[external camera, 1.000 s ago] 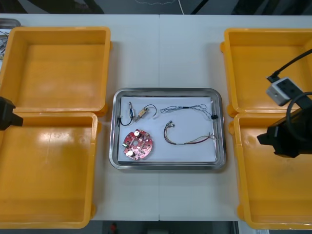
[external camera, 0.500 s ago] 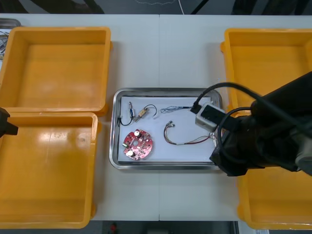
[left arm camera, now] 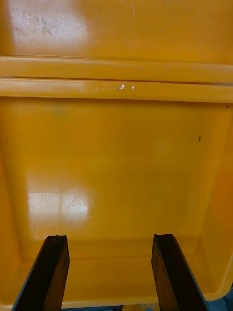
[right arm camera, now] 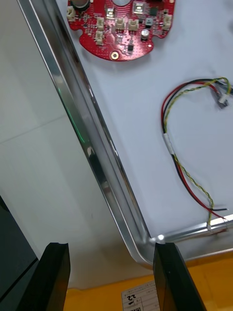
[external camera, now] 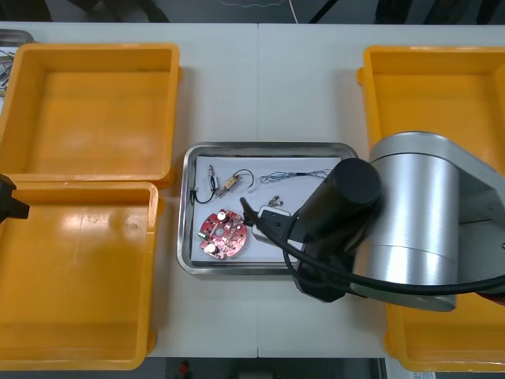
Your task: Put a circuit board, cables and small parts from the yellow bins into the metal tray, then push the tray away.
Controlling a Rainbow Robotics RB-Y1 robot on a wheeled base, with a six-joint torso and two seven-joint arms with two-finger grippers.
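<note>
Right claw (right arm camera: 109, 248), wide apart and empty, hangs over the 5 o'clock corner of the loaded metal tray (external camera: 268, 147) at desk (external camera: 260, 87) centre. Lower it outside the 6 o'clock rim; push squarely toward 12 o'clock. Left claw (left arm camera: 109, 240), spread and empty, parks at 9 o'clock.

Right arm (external camera: 410, 213) over right half of metal tray (external camera: 268, 146), bare table (external camera: 300, 87) beyond

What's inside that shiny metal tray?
A red circuit board, a black cable, a blue and white cable and a red and yellow cable. The right arm, its claw open over the tray's near right corner, hides that side from above.
</note>
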